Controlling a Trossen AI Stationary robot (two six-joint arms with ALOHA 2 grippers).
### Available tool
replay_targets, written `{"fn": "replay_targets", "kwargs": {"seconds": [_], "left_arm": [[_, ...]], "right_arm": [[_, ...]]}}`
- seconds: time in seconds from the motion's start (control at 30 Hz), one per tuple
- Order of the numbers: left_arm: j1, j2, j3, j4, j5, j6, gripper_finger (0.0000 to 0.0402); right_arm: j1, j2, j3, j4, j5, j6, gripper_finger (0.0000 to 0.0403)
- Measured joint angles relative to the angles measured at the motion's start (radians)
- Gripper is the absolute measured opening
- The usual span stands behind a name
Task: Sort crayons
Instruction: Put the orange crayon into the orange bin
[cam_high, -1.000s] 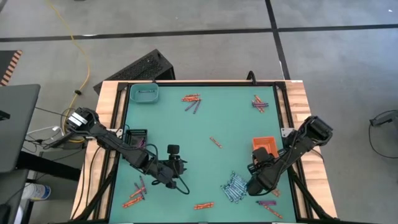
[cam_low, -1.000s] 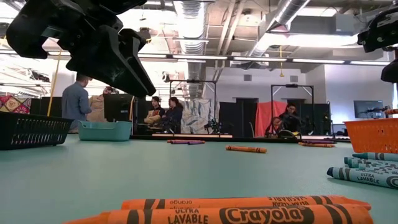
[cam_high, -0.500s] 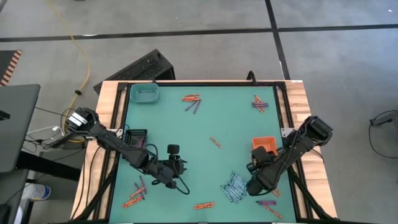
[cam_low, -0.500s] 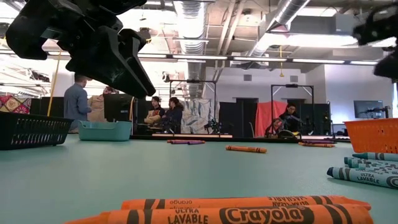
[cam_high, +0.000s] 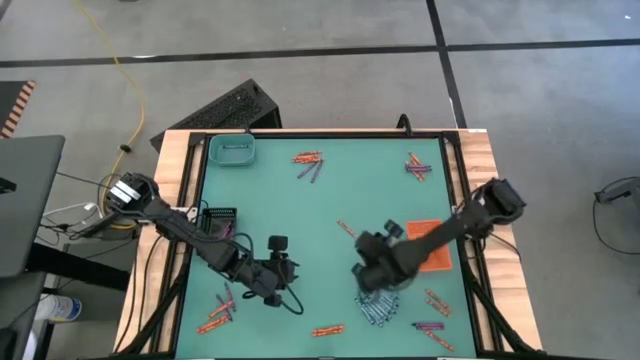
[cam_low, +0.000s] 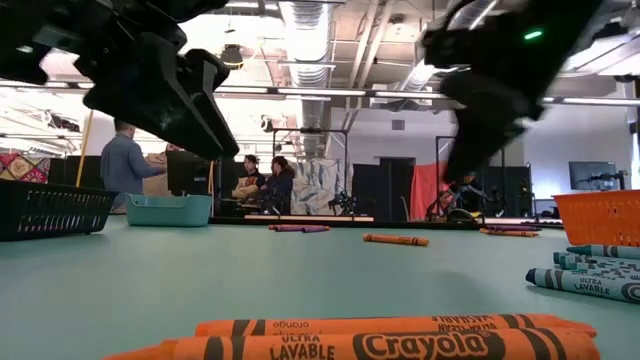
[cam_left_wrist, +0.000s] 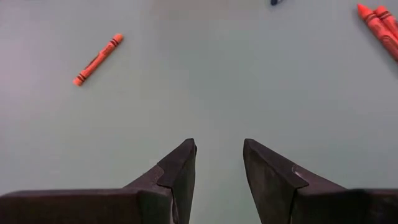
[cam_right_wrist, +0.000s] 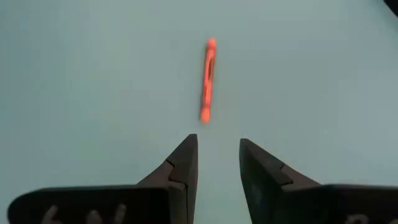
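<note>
Crayons lie scattered flat on the green table (cam_high: 270, 190). One orange crayon (cam_high: 347, 229) (cam_right_wrist: 208, 79) lies alone near the middle. A pale blue-grey pile (cam_high: 378, 305) and orange crayons (cam_high: 328, 330) lie toward the near edge. My right gripper (cam_high: 362, 270) (cam_right_wrist: 217, 140) hovers open just short of the lone orange crayon, holding nothing. My left gripper (cam_high: 287, 275) (cam_left_wrist: 219, 143) hangs open over bare table left of it, with the same crayon (cam_left_wrist: 98, 59) farther off.
A teal tray (cam_high: 232, 150) stands at the far left corner, a black tray (cam_high: 220, 219) at the left edge, an orange tray (cam_high: 428, 240) at the right. More crayons lie at the far middle (cam_high: 308, 163), far right (cam_high: 418, 165), near left (cam_high: 218, 312) and near right (cam_high: 432, 300).
My right gripper has swung from beside the blue-grey pile toward the table's left and slightly toward its far edge, turning as it went. It now stands near the lone orange crayon. The crayons lie where they were.
</note>
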Motion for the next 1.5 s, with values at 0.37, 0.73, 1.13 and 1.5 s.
{"fn": "replay_targets", "kwargs": {"seconds": [0.37, 0.73, 1.13, 1.5], "left_arm": [[-0.070, 0.000, -0.043, -0.007, -0.035, -0.078, 0.0125], [-0.092, 0.000, -0.051, -0.011, -0.058, -0.091, 0.0125], [-0.092, 0.000, -0.051, -0.011, -0.064, -0.084, 0.0125], [-0.091, 0.000, -0.051, -0.011, -0.064, -0.084, 0.0125]], "right_arm": [[-0.190, 0.000, -0.013, 0.203, -0.120, -0.298, 0.0112], [-0.230, 0.000, -0.032, 0.235, -0.161, -0.320, 0.0112], [-0.230, 0.000, -0.032, 0.235, -0.161, -0.324, 0.0112], [-0.230, 0.000, -0.032, 0.235, -0.165, -0.327, 0.0112]]}}
